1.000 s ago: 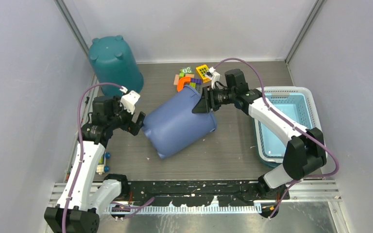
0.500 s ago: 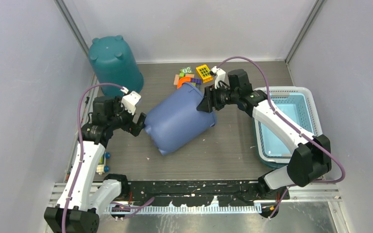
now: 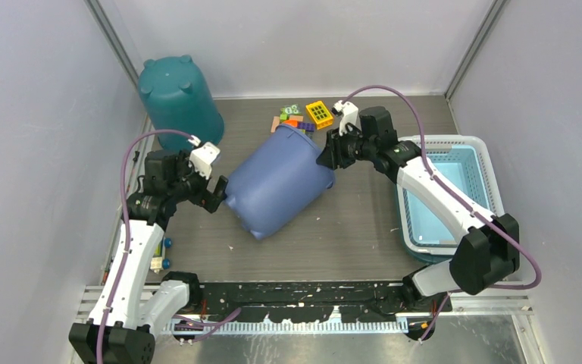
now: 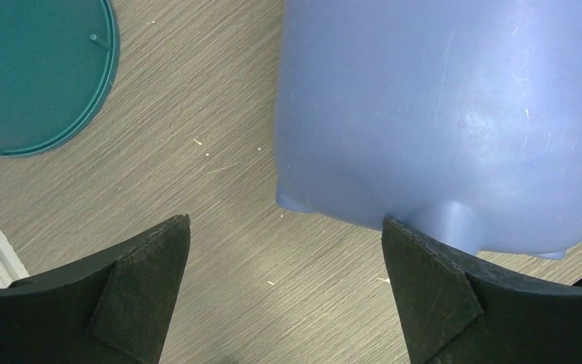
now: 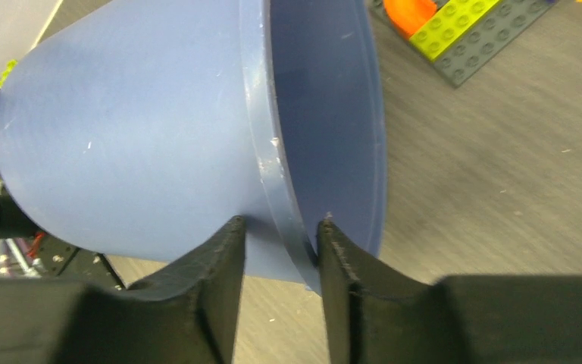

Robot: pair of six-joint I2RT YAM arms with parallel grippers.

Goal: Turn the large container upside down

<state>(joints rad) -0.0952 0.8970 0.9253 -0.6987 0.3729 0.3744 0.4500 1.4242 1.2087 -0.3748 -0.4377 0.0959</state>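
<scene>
The large container point(image 3: 280, 186), a blue plastic tub, lies tilted on the table with its base low at the front left and its open mouth raised toward the back right. My right gripper point(image 3: 326, 158) straddles the rim point(image 5: 269, 152), one finger inside the mouth and one against the outer wall, and is closing on it point(image 5: 279, 221). My left gripper point(image 3: 216, 193) stands wide open at the tub's base point(image 4: 439, 114). Its right fingertip point(image 4: 405, 243) touches the base's edge, and only table shows between the fingertips point(image 4: 284, 220).
A teal tub point(image 3: 178, 95) stands upside down in the back left corner, also in the left wrist view point(image 4: 38, 68). Coloured toy bricks point(image 3: 303, 117) lie behind the blue tub's mouth. A light blue basket point(image 3: 443, 142) stands at the right.
My right gripper has moved back and slightly right and its jaws have narrowed. The blue tub's mouth has shifted slightly toward the back. The left arm has hardly moved.
</scene>
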